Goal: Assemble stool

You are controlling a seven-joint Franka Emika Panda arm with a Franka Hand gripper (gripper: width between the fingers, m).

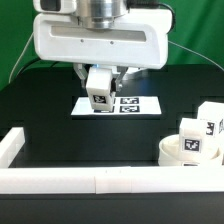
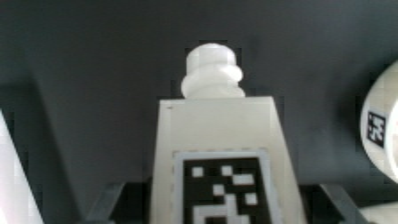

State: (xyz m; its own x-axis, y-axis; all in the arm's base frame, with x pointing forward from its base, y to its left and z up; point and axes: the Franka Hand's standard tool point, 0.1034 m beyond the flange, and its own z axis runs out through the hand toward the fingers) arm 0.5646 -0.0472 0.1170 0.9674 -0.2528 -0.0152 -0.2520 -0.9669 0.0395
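The gripper (image 1: 100, 78) hangs low over the middle of the black table (image 1: 40, 110), its two dark fingers clamped on the sides of one white leg (image 1: 98, 88). The leg juts down from between them with a slight tilt, and its tag (image 1: 99, 99) faces the exterior camera. It hangs over bare table in front of the marker board (image 1: 125, 103), hiding part of it in the exterior view. It does not touch the board but hangs clear of it.

In the wrist view the same leg (image 2: 222, 140) fills the middle of the picture. Its tag (image 2: 231, 190) is near the camera, and a rounded, stepped peg (image 2: 214, 72) at the far end points at bare dark tabletop.

The seat (image 1: 185, 153) lies well apart from the gripper, toward the exterior view's right, near the white rail (image 1: 60, 180) that borders the table. A curved slice of the seat's rim (image 2: 379, 120) shows at the edge of the wrist view.

The other two legs (image 1: 193, 135) stand bunched at the seat. One is right at its top edge and one (image 1: 208, 118) is just behind. Whether they rest on the disc or beside it I cannot make out.
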